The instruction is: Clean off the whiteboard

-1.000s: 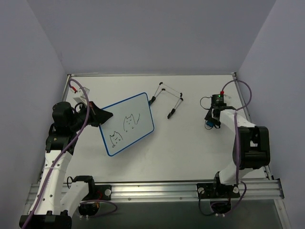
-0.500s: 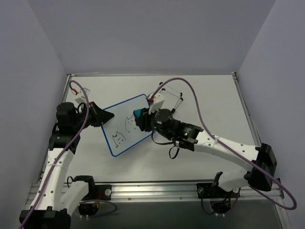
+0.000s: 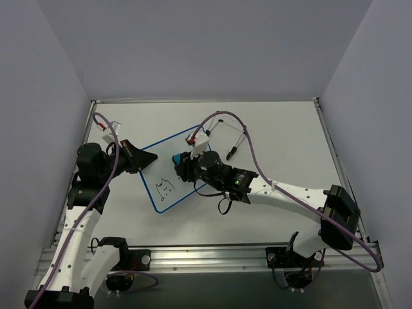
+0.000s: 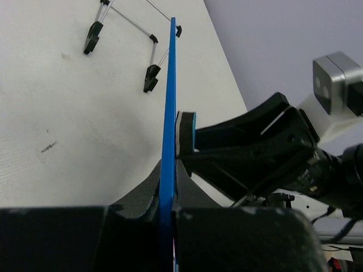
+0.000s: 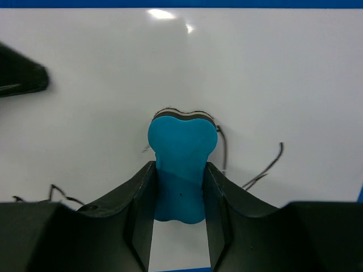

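Note:
The whiteboard (image 3: 158,168), white with a blue rim, is held tilted above the table. My left gripper (image 3: 143,161) is shut on its left edge; in the left wrist view the rim (image 4: 169,85) runs edge-on between the jaws of that gripper (image 4: 168,170). My right gripper (image 3: 180,165) is shut on a blue bone-shaped eraser (image 3: 175,158) and presses it flat on the board (image 5: 255,73). The eraser (image 5: 181,153) sits on the upper cat doodle, with black strokes (image 5: 266,164) beside it. The lower cat doodle (image 3: 165,187) is untouched.
A wire stand with black feet (image 3: 228,132) lies on the table behind the board; it also shows in the left wrist view (image 4: 127,22). Purple walls close in the table on three sides. A metal rail (image 3: 212,257) runs along the near edge.
My right arm swung from the far right over to the board with the eraser. The eraser slid left over the upper cat doodle. The board shifted slightly in my left gripper.

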Controlling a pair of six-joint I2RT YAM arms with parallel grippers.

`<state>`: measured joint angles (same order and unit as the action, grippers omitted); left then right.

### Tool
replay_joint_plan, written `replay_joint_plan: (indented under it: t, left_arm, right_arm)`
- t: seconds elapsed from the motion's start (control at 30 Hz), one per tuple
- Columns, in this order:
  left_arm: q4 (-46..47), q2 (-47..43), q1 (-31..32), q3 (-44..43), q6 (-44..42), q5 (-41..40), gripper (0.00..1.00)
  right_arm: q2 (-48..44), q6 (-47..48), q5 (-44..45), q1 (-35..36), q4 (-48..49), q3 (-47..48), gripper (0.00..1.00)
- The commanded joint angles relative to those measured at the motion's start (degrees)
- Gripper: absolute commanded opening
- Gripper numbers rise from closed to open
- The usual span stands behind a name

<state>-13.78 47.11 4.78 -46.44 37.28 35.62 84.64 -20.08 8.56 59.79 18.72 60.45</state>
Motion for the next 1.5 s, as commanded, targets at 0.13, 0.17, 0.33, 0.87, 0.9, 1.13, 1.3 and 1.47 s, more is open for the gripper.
replay_joint_plan:
  t: [0.13, 0.17, 0.33, 0.87, 0.9, 1.13, 1.3, 1.47]
  left_arm:
    - [15.1, -4.2, 0.7, 1.0, 9.0, 9.2, 0.02]
    - [15.1, -4.0, 0.7, 0.9, 9.0, 9.4, 0.02]
    - [15.0, -3.3, 0.8, 0.7, 8.9, 9.9, 0.02]
    - [11.6, -3.7, 2.5, -1.4, 6.2, 9.0, 0.02]
    - [11.6, -3.8, 2.5, -1.5, 6.3, 9.3, 0.02]
    - [12.8, -4.0, 2.6, -1.7, 7.8, 10.3, 0.02]
    - [15.3, -3.2, 2.7, -1.4, 8.9, 8.2, 0.02]
    - [18.1, -1.5, 3.5, -0.6, 10.4, 5.6, 0.02]
  right_arm:
    - [-4.6, 0.4, -3.6, -10.4, 1.6, -7.0, 0.0]
    - [-4.6, 0.4, -4.4, -11.3, 1.8, -7.4, 0.0]
    - [-3.5, 1.4, -8.0, -11.4, 2.8, -5.5, 0.0]
    - [3.2, 0.2, -4.2, -8.3, 0.3, -0.3, 0.0]
    - [3.0, 0.0, -4.5, -10.3, 0.0, -0.9, 0.0]
    - [2.4, -0.1, -11.1, -20.3, 2.4, -6.4, 0.0]
    - [1.1, -1.6, -14.1, -15.5, 7.6, -8.3, 0.0]
    - [-0.7, -2.1, -11.3, -3.7, 11.1, -7.6, 0.0]
